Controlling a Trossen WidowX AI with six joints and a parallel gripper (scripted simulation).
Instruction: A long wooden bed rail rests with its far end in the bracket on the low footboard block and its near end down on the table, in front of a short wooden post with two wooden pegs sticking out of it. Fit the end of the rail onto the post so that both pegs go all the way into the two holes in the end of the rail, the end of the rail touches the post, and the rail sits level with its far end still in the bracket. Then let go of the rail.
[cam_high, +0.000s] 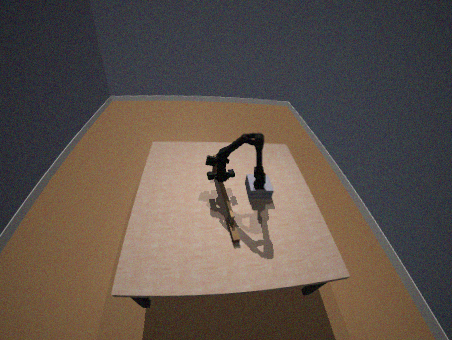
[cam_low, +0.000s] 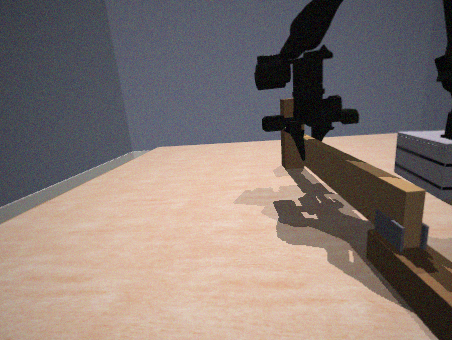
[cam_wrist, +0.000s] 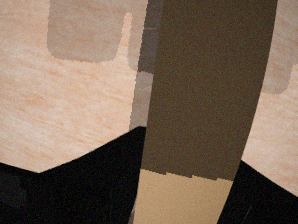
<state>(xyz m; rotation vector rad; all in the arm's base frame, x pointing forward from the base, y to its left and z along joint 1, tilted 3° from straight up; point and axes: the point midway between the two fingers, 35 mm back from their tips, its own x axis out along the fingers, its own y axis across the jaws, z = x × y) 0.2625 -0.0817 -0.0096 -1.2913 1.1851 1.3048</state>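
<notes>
The arm (cam_high: 248, 140) rises from its base (cam_high: 267, 190), bends at the elbow and reaches forward and down. The wrist points the gripper (cam_low: 311, 136) vertically downward. The gripper is closed on the rail (cam_low: 360, 175), its fingers (cam_low: 299, 141) straddling the rail's upper edge near one end. In the wrist view, the dark gripper body (cam_wrist: 73, 209) fills the lower frame.
</notes>
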